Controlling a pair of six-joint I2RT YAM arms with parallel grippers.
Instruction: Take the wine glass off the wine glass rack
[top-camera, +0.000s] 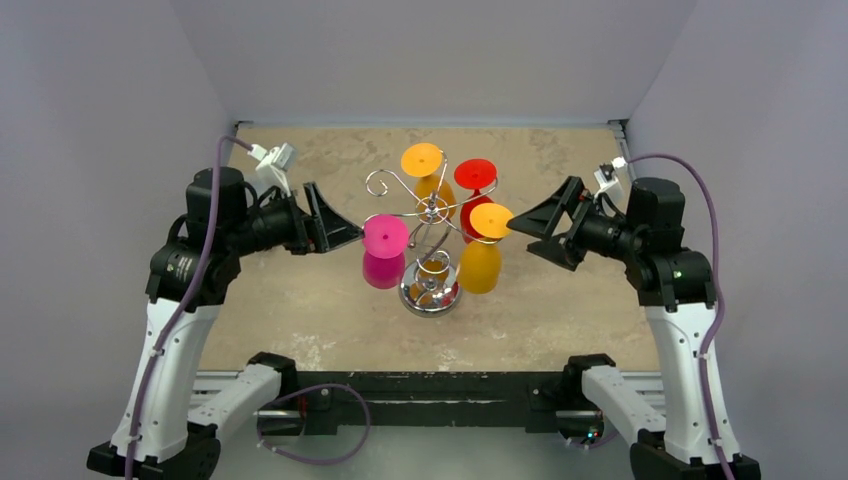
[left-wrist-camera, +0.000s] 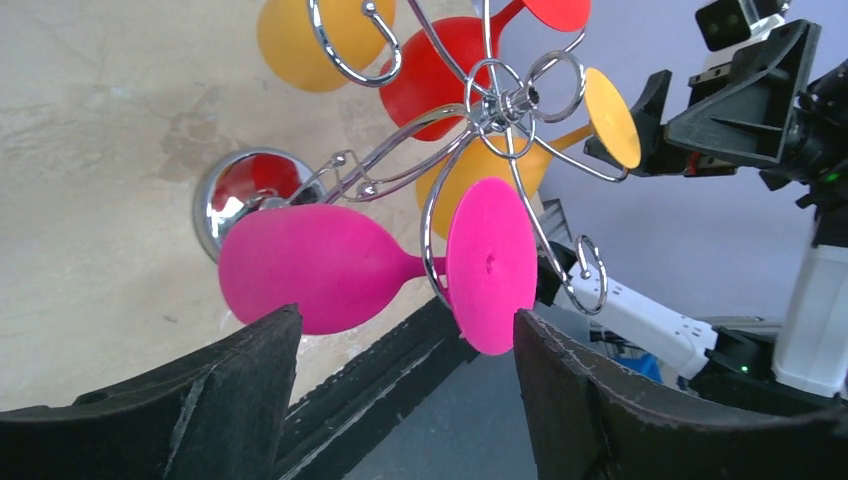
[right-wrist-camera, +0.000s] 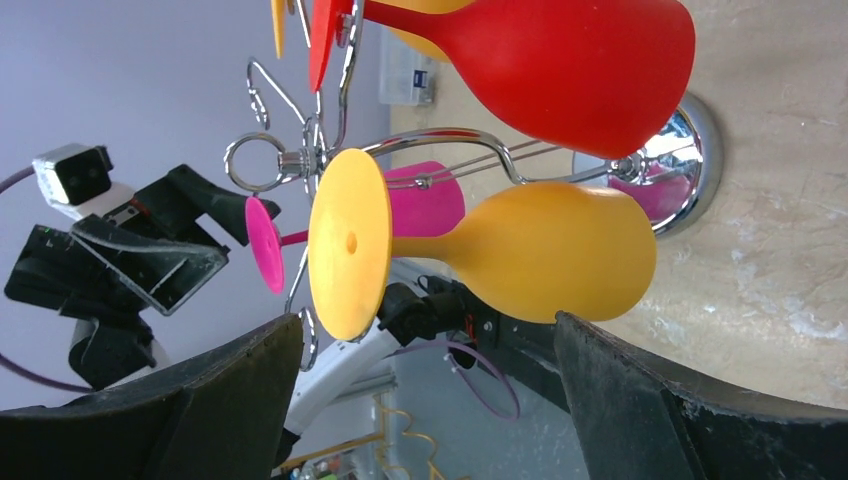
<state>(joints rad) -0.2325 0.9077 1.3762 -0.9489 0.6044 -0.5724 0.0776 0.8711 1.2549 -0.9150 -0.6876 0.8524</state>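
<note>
The chrome wine glass rack (top-camera: 432, 292) stands mid-table with several coloured glasses hanging upside down from its scroll arms. A pink glass (top-camera: 385, 252) hangs on the left, a yellow one (top-camera: 482, 258) on the right, and an orange one (top-camera: 428, 172) and a red one (top-camera: 474, 188) behind. My left gripper (top-camera: 338, 228) is open, just left of the pink glass (left-wrist-camera: 310, 265), with the glass ahead of its jaws (left-wrist-camera: 405, 370). My right gripper (top-camera: 528, 226) is open, just right of the yellow glass (right-wrist-camera: 540, 250), with the glass ahead of its jaws (right-wrist-camera: 425, 370).
The rack's curled wire arms (left-wrist-camera: 500, 100) and rings stick out around the glasses. Its domed base (right-wrist-camera: 690, 150) rests on the beige tabletop (top-camera: 300, 310). Grey walls close in the sides and back. The black frame rail (top-camera: 430, 385) runs along the near edge.
</note>
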